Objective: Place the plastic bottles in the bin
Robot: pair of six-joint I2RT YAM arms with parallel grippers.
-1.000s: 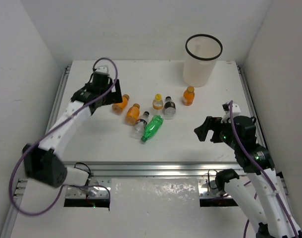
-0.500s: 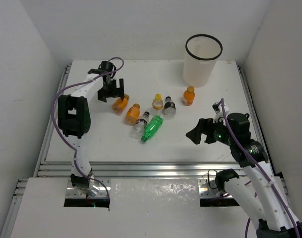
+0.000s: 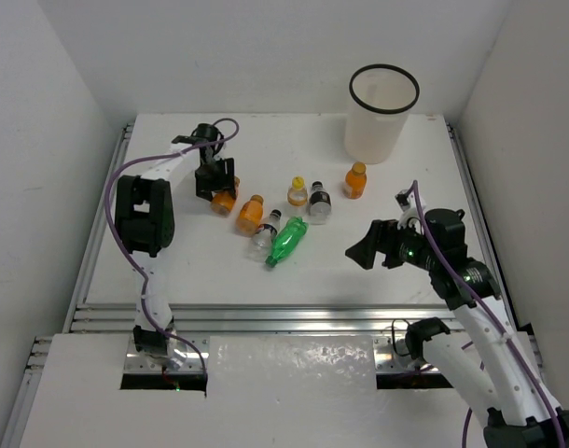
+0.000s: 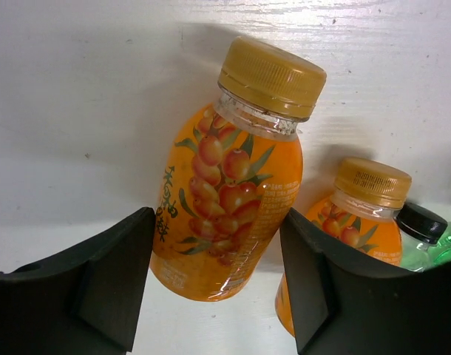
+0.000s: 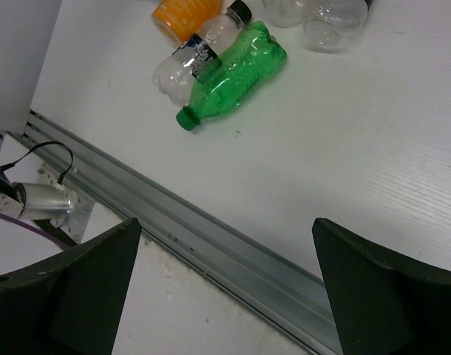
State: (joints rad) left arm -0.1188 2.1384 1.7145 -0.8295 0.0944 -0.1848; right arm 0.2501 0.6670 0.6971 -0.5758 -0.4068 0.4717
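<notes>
Bench [image 3: 182, 261] left of bin [image 3: 376, 133]: left gripper [image 4: 214, 285] has lowered, closed on orange bottle [image 4: 233, 185]; pickup imminent.

Left hand [image 3: 215, 182] extended far, fingers gripping a bottle — right hand [image 3: 363, 252] nearer, fingers apart, tilted down

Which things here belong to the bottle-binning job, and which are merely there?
Job: bin, leftmost orange bottle, middle orange bottle, rightmost orange bottle, green bottle, clear black-capped bottle, dark-labelled bottle, yellow-capped bottle.
Merely there: aluminium rail, purple cable, table.
</notes>
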